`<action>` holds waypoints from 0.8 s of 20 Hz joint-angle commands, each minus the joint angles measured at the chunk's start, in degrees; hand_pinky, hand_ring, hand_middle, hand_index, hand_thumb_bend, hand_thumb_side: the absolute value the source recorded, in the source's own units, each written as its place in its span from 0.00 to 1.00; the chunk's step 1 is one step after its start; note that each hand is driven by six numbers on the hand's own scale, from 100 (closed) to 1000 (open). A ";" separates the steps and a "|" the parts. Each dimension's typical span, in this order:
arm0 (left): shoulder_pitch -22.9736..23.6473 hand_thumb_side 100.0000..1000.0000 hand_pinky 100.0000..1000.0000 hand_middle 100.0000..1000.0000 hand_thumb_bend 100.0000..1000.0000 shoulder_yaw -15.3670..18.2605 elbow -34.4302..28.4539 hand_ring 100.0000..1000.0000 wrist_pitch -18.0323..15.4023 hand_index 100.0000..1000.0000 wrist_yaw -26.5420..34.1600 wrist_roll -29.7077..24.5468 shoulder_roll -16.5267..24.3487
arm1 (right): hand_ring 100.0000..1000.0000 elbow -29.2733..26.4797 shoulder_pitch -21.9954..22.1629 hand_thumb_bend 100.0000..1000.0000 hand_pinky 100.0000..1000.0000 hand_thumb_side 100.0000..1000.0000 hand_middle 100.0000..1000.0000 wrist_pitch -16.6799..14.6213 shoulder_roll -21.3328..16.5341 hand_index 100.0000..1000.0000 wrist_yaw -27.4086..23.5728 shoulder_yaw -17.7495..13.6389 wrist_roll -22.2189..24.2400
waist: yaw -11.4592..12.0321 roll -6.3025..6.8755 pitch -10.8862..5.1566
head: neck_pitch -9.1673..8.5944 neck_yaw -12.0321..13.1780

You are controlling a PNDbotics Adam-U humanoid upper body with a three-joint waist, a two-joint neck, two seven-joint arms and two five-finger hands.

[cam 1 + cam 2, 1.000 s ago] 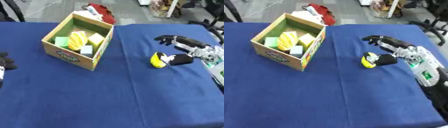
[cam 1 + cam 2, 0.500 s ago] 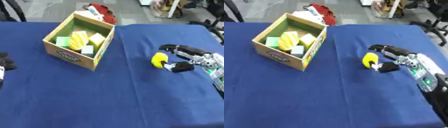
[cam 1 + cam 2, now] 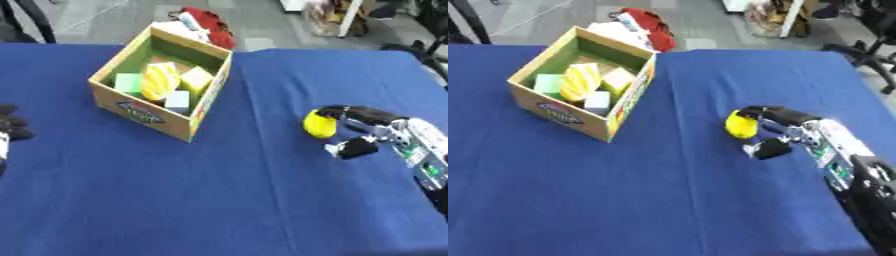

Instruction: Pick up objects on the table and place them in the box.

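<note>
- Left eye view: the blue tabletop runs bare across its whole near half, and a wide open strip lies between the cardboard box at the far left and the right hand at the right edge.
- Left eye view: the box stands open at the top, turned askew to the tabletop's edge, with a printed label on its near wall; inside lie a yellow ribbed piece, a green block, a pale yellow block and a pale blue block (all well below the rim).
- Left eye view: the left hand shows only as dark fingers at the left edge, near the box's low corner but apart from it; I cannot tell how they are set.
- Right eye view: the yellow object, rounded and plain, sits right of the box, well apart from it, at mid-depth.
- Right eye view: the right hand comes in from the lower right, forearm slanting toward the middle; its fingers curve over the yellow object's top and the thumb sits below, apart from it, so the hand is not closed around it (whether it rests on the cloth is unclear).
- Right eye view: red and white things lie just behind the box, off the far edge.
</note>
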 commanded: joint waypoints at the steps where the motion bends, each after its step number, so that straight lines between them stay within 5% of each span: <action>1: -0.83 0.66 0.65 0.53 0.00 0.39 -0.93 0.53 -0.13 0.76 -0.03 -0.02 1.00 | 0.79 1.07 -1.31 0.00 0.75 0.00 0.67 0.47 -0.17 0.86 3.32 -0.08 -4.00 | 0.07 0.24 -1.14 | -0.51 -0.07; 7: -0.82 0.66 0.65 0.53 0.00 0.40 -0.91 0.53 -0.12 0.76 0.01 -0.02 0.90 | 0.52 2.71 -4.15 0.00 0.60 0.00 0.19 4.15 1.54 0.34 7.87 -0.76 -21.20 | 0.27 0.29 -1.26 | -0.66 -0.13; 11: -0.77 0.66 0.65 0.53 0.00 0.38 -0.90 0.53 -0.11 0.76 0.04 0.00 0.86 | 0.47 2.43 -7.36 0.00 0.57 0.00 0.13 4.79 1.98 0.28 8.08 -0.86 -28.85 | 0.42 0.20 -1.41 | -0.55 -0.07; 16: -0.87 0.66 0.65 0.53 0.00 0.10 -0.89 0.53 -0.11 0.76 0.16 -0.20 0.70 | 0.46 3.64 -16.24 0.00 0.57 0.00 0.13 4.38 4.95 0.28 5.37 0.78 -27.89 | 1.04 0.14 -1.70 | -0.73 -0.34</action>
